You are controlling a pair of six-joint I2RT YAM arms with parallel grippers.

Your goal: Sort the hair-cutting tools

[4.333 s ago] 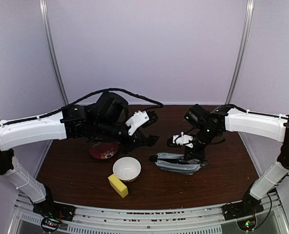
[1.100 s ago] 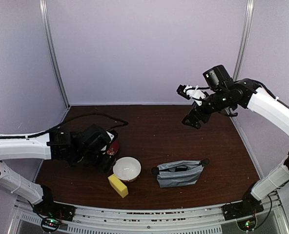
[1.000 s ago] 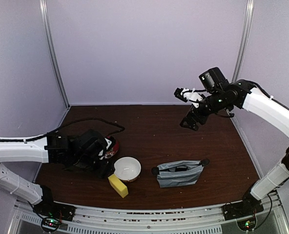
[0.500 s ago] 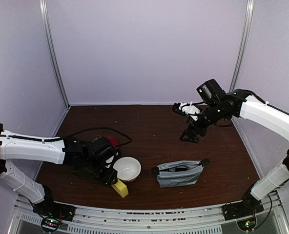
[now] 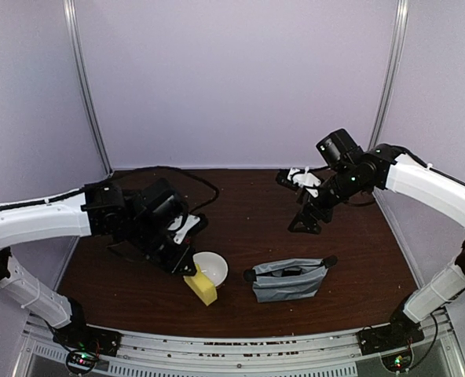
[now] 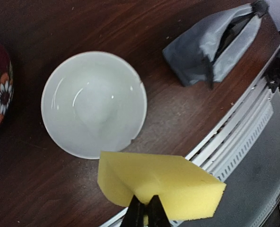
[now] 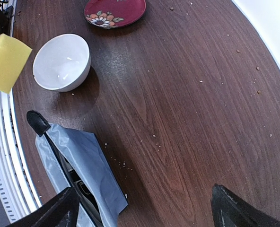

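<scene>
Tools [image 7: 77, 181] lie in grey pouch [image 7: 85, 153], apart from spread right fingers [image 7: 59, 208].

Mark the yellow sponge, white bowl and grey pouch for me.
yellow sponge [image 6: 163, 184], left wrist view, broad face.
white bowl [image 6: 93, 101], left wrist view, inner bottom.
grey pouch [image 7: 81, 151], right wrist view, fabric side.

White-shelled arms [image 5: 433, 184], black joints (black cable [image 5: 170, 168]).

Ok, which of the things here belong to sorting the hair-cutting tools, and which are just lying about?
For the job:
- gray pouch
- dark items inside it, too hidden to name

Just lying about:
- white bowl
- red plate
- yellow sponge, pinched in the left claw
</scene>
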